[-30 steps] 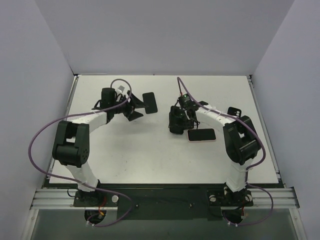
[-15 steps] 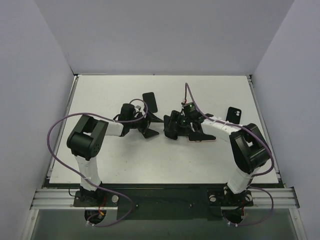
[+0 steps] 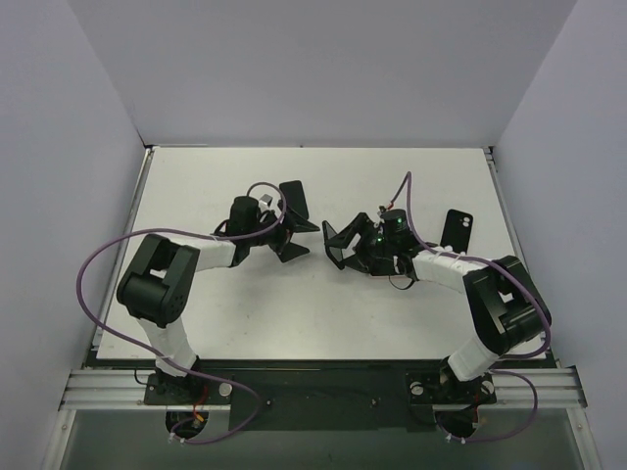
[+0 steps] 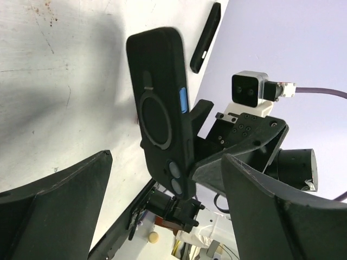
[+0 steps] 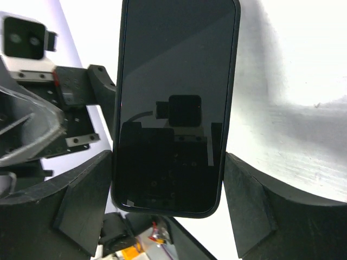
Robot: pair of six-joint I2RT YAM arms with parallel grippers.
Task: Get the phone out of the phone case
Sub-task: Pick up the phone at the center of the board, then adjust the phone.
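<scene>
Black rubbery case (image 4: 162,108) wraps the phone (image 5: 173,81). The pair is lifted clear of the worktop (image 3: 294,323) near its middle, with no corner peeled yet.

Nearest the arm bases, the right fingers (image 5: 255,211) press on the two long edges at one end. They are closed on the cased phone, with the dark screen facing their camera. The other end juts free.

Just past it, the left fingers (image 4: 59,200) stand spread wide with nothing between them. They face the back of the case, where the ring, the blue side button (image 4: 183,100) and the lens cluster show. The case sits centred in their gap but apart from both fingers.

Farther out on the worktop lie a flat black piece (image 3: 291,196), just beyond the left fingers, and a second black case (image 3: 458,228) with a pale corner cutout.

The step in hand looks like the handover to peeling. To do it well, the left fingers should:
- close on the free end, catching only the soft lip at a corner rather than the glass
- roll that corner back, away from the screen

The right grip clamps the case sides, so it should stay low and firm or the lip will not release. A push through the lens opening may also help. A slipped grip risks dropping the phone.
</scene>
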